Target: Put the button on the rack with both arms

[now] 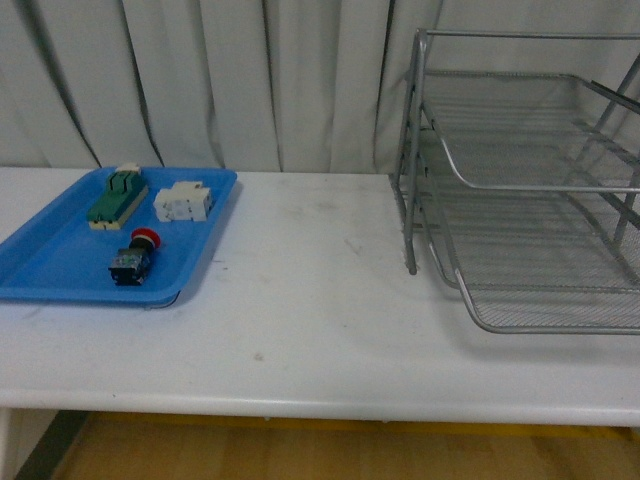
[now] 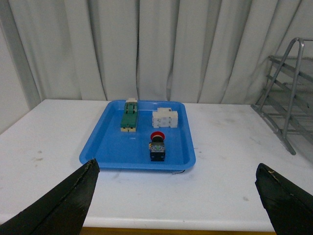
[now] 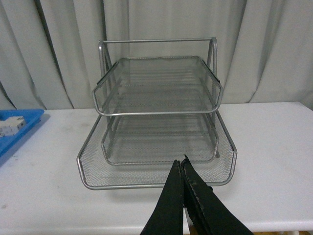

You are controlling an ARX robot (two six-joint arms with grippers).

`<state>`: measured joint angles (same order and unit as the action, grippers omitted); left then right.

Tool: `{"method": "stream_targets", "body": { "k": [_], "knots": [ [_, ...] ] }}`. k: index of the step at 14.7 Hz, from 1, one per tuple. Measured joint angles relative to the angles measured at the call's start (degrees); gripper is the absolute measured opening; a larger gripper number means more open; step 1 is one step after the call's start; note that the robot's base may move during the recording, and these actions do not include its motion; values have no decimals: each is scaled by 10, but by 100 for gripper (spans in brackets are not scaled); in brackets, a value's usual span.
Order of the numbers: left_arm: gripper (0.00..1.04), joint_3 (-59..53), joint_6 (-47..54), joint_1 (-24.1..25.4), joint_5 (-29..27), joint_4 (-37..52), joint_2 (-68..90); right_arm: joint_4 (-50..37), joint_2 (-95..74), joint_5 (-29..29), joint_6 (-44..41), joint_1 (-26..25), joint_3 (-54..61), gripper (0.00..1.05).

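**While the button lies in the tray, neither claw has hold of anything**

As I look through the front camera, the button (image 1: 135, 255) lies in the blue tray (image 1: 60, 255) at the left end of the white table (image 1: 320, 300). Its red cap is turned toward the far side of the tray and its dark body toward the near rim. Behind it in the same tray sit the green and cream switch (image 1: 117, 198) and, just beside that, the white block (image 1: 182, 203); the button touches neither of them. The rack (image 1: 411, 200) stands at the right end of the table, well apart from the tray, with bare tabletop between the two. Neither arm shows in this view.

From my left wrist camera, the left gripper (image 2: 176, 166) is spread wide: its two black fingers (image 2: 73, 196) sit at opposite lower corners of the picture, and nothing is between them. The button (image 2: 157, 145) lies ahead of it, in the near half of the tray (image 2: 112, 147), with the switch (image 2: 129, 120) and the block (image 2: 164, 118) beyond.

From my right wrist camera, the right gripper (image 3: 180, 161) has its fingers pressed together with nothing caught in them (I see only a thin seam). It faces the open front of the rack (image 3: 156, 112), whose lowest tier juts out nearest to it. A corner of the tray shows at the edge of that picture.
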<state>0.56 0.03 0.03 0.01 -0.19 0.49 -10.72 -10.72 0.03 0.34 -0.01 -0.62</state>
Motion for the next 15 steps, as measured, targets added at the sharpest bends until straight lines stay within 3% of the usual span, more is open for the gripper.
{"method": "stream_targets", "body": {
  "k": [1,3,7,8,11,13,15],
  "knots": [
    [98,0,0,0,0,0,0,5,9,0,0,0,0,2],
    [98,0,0,0,-1,0,0,111,95,0,0,0,0,2],
    [98,0,0,0,0,0,0,110,105,0,0,0,0,2],
    [98,0,0,0,0,0,0,109,105,0,-1,0,0,9],
    [98,0,0,0,0,0,0,109,105,0,-1,0,0,45],
    [98,0,0,0,0,0,0,110,105,0,-1,0,0,60],
    [98,0,0,0,0,0,0,109,105,0,-1,0,0,86]
  ]
}}
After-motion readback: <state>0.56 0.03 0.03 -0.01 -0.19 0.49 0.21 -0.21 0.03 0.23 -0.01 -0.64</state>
